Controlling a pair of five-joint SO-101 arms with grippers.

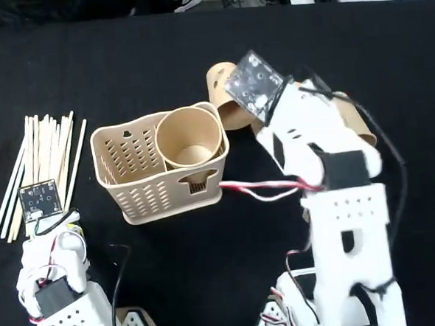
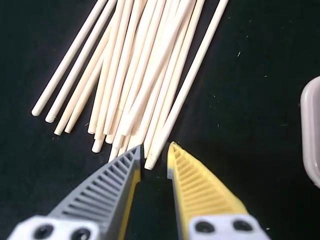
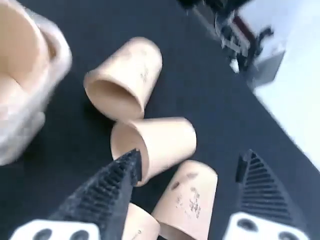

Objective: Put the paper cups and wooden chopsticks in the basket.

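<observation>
The left gripper [image 2: 154,150], its grey and yellow fingers parted narrowly, is set at the near ends of the loose fan of pale wooden chopsticks [image 2: 135,75] lying on the black table [image 1: 209,274]. The end of one stick lies between the tips, and nothing is gripped. Should the fingers be closed here, only that stick's very end is likely to be caught. Held so far from its middle, it may pivot and slip out, and the neighbouring sticks may be scattered.

The right gripper [image 3: 191,156], with black fingers spread wide and nothing in them, is poised above four tan paper cups [image 3: 155,142]. These lie on their sides, close together, near the beige perforated plastic basket [image 1: 130,187]. A thin cup wall could be crushed by a hard squeeze, or the round cups could be rolled apart by a finger's nudge. One upright cup [image 1: 190,139] is already seated in one compartment of the basket, and a second may jam unless it is nested squarely.
</observation>
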